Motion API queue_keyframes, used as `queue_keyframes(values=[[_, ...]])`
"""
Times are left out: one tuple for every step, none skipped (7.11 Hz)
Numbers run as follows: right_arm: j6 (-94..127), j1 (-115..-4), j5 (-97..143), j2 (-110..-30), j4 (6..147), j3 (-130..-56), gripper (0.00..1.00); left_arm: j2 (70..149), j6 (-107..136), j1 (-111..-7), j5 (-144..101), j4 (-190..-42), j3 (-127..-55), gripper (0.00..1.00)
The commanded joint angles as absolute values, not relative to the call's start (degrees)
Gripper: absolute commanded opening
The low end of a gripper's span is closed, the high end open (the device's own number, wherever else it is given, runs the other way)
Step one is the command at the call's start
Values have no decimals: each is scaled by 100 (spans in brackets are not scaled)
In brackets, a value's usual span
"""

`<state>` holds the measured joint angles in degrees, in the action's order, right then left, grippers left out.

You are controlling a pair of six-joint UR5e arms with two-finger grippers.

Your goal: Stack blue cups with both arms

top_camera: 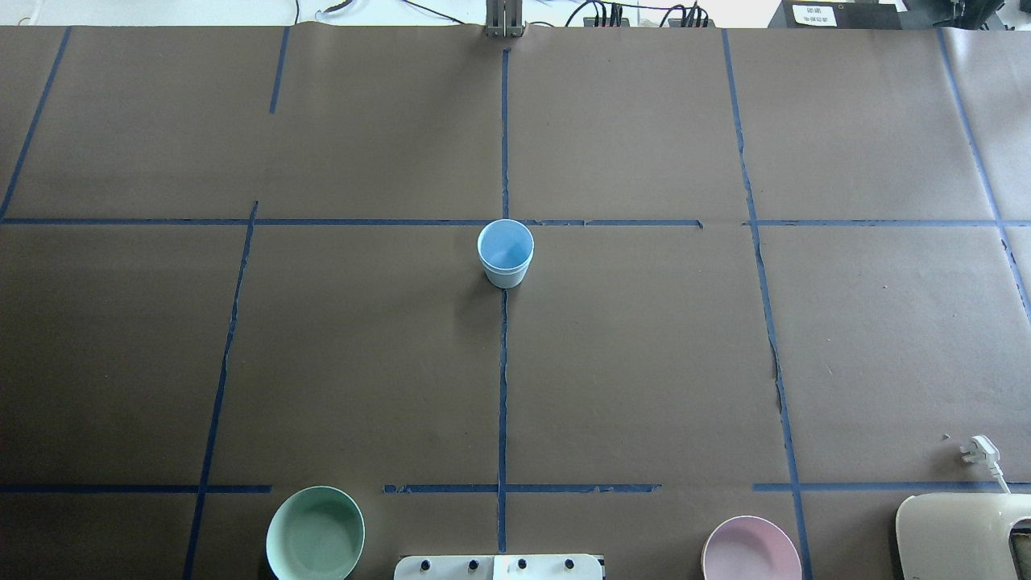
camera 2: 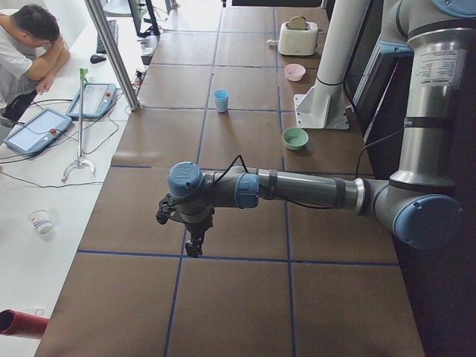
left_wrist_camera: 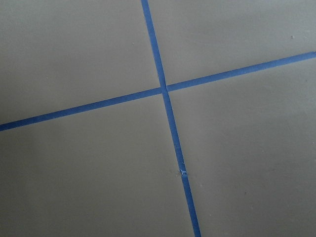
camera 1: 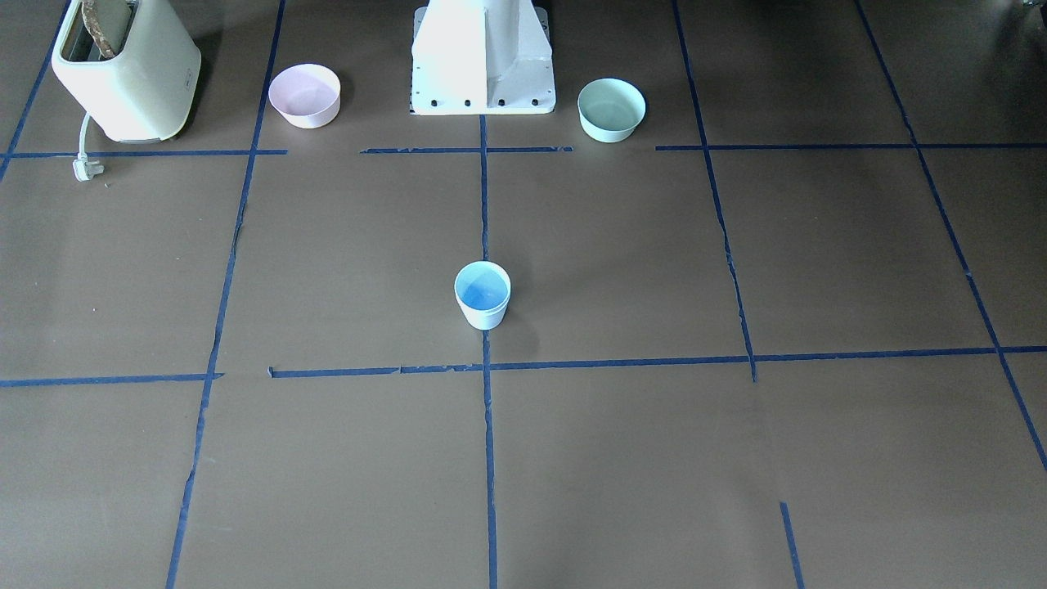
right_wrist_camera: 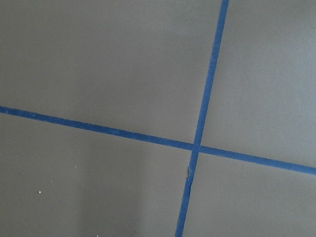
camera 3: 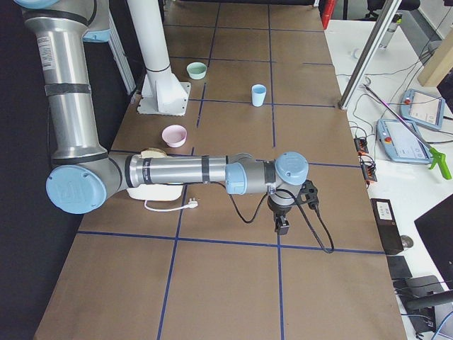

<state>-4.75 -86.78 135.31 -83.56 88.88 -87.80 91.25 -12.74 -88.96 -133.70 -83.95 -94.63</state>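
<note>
blue cup (top_camera: 505, 254): stood upright on center tape line (top_camera: 503, 362), mid-frame overhead.
left gripper (camera 2: 194, 248): hung lower-left of center in side view, well apart from cup; grip couldn't be told.
right gripper (camera 3: 282, 227): lower-right of center, likewise; couldn't tell.

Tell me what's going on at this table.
Nothing is being handled right now. The blue cups show as one upright shape at the centre of the table, seemingly nested. The left pincer and the right pincer hang over taped paper at its opposite ends, far from them. The mint bowl, pink bowl and toaster sit near the robot's base.
</note>
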Motion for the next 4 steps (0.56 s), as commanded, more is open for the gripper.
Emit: queue_keyframes(values=[[-475,-8657,13526,-8358,8886,-8789,100,9123,-1274,-8895,-13359,-8394,-9475,100],[-483,-8657,13535,-8350,8877,-8789,100,9114,-1274,-8903,-13359,-8394,-9492,100],[-475,-8631,13535,-8350,8877,-8798,100,9114,-1274,-8903,-13359,-8394,-9510,100],[-466,-8613,13544,-8350,8877,-8798,100,9114,-1274,-8903,-13359,-8394,-9518,100]])
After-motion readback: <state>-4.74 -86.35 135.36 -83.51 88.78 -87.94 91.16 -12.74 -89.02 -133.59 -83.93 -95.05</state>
